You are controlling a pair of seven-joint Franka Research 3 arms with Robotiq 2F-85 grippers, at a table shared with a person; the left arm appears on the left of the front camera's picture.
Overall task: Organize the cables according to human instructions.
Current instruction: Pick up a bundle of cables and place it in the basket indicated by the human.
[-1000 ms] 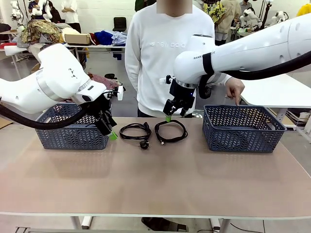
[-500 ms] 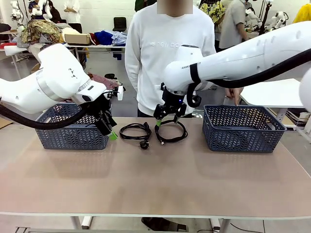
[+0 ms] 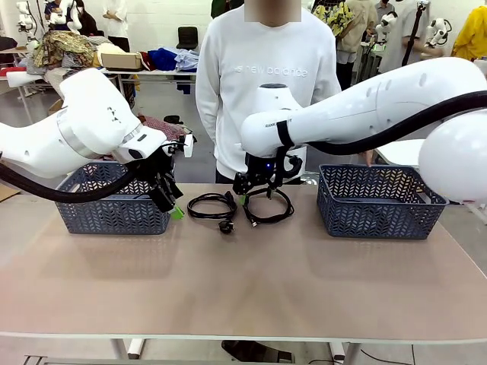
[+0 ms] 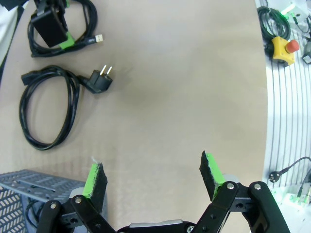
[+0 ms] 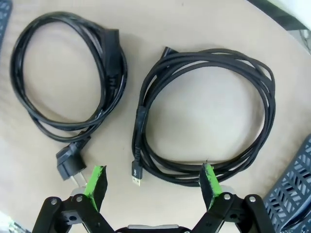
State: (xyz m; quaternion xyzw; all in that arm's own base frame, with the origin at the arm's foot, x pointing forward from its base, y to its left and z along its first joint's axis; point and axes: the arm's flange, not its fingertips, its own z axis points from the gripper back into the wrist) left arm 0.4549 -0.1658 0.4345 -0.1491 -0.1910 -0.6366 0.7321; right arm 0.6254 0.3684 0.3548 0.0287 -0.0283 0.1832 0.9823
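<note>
The front view shows the whole table (image 3: 251, 281), with two cables lying on it; the plug cable (image 3: 211, 205), a black coil with a round wall plug, lies in the middle, in front of the person (image 3: 262, 99); the second cable (image 3: 278, 215) lies just beside the plug cable, on its right, and they are apart. The right wrist view shows this coil (image 5: 141, 116) ending in a flat USB tip, next to the plug cable (image 5: 119, 63). The right gripper (image 5: 152, 171) hangs over the near arc of this second coil, fingers spread wide and grasping nothing; in the front view this gripper (image 3: 255, 196) hides a part of the coil. The left gripper (image 3: 173, 209) is left of the plug cable, before the left basket (image 3: 114, 217); its wrist view shows the fingers (image 4: 151, 165) released over bare table, the plug cable (image 4: 99, 81) farther off, and a red stop button (image 4: 284, 48) beyond the table edge. The right basket (image 3: 377, 209) stands well right of the plug cable. The sweater reads "new balance"; the print on the right arm is too small to read.
</note>
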